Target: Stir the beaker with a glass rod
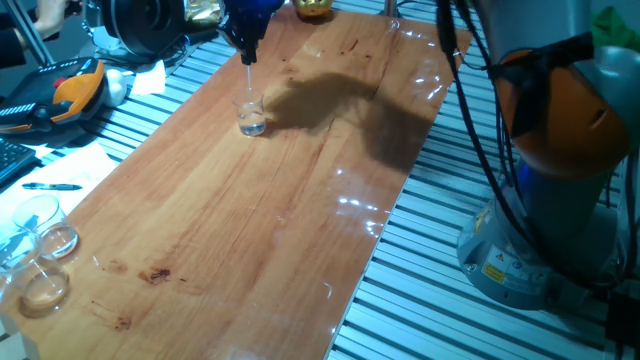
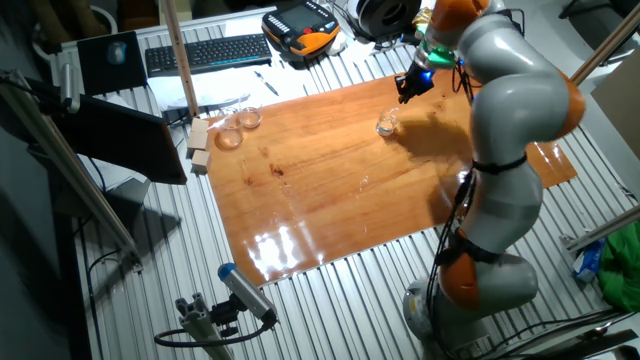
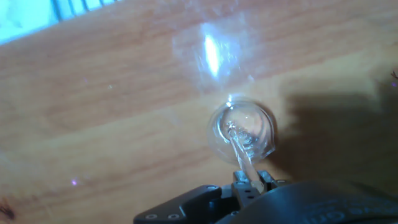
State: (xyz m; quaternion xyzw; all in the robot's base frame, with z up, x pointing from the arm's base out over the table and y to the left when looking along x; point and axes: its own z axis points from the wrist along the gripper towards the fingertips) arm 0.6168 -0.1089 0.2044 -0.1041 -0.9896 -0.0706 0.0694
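Note:
The small clear beaker (image 1: 251, 117) stands on the wooden board (image 1: 260, 220) near its far end. It also shows in the other fixed view (image 2: 387, 124) and from above in the hand view (image 3: 243, 130). My gripper (image 1: 245, 45) hangs right above it and is shut on the glass rod (image 1: 248, 82). The rod (image 3: 241, 152) runs down from the fingers, and its tip sits inside the beaker. In the other fixed view my gripper (image 2: 410, 88) is just above and to the right of the beaker; the rod is too thin to see there.
Larger glass dishes (image 1: 40, 255) stand at the board's near left corner. An orange-black pendant (image 1: 75, 90), a keyboard (image 2: 205, 52) and papers lie beyond the board. Two wooden blocks (image 2: 200, 145) sit by the board's edge. The arm's base (image 1: 550, 180) stands on the right.

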